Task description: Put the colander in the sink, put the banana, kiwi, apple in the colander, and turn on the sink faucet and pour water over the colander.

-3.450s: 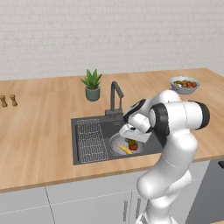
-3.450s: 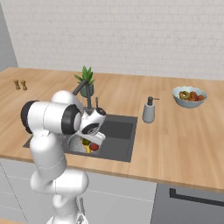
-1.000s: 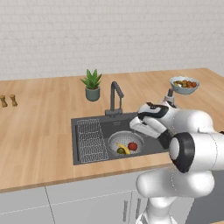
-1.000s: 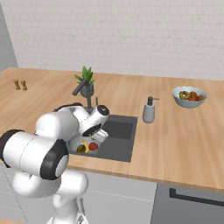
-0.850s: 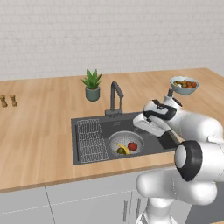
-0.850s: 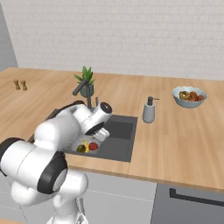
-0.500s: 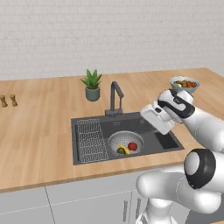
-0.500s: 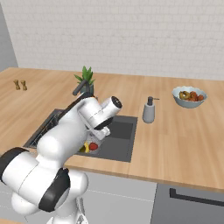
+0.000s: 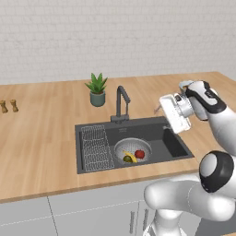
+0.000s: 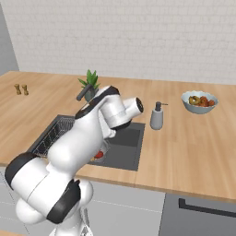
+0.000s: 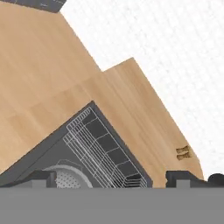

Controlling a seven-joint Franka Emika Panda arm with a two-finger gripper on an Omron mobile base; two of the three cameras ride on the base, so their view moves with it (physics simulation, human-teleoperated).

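The light grey colander point(image 9: 132, 148) sits in the dark sink point(image 9: 173, 146), right of the wire rack. Inside it lie the red apple point(image 9: 139, 154), the yellow banana point(image 9: 132, 157) and the dark kiwi point(image 9: 126, 159). The dark squared faucet point(image 9: 120, 102) stands at the sink's back edge, and no water shows. My gripper point(image 9: 163, 113) hovers open and holding nothing above the sink's right end, well above the colander and right of the faucet. In the hand view its fingertips point(image 11: 43, 179) stand wide apart over the colander's rim point(image 11: 65, 177).
A flat wire rack point(image 9: 96, 146) fills the sink's left part. A potted plant point(image 9: 97, 90) stands behind the faucet. A grey soap dispenser point(image 10: 157, 116) and a bowl of small fruit point(image 10: 199, 101) sit to the right. Two small shakers point(image 9: 8, 106) stand far left.
My arm has risen out of the sink and swung up and to the right, its gripper staying open. The colander has not moved, but the kiwi has shifted to its front left.
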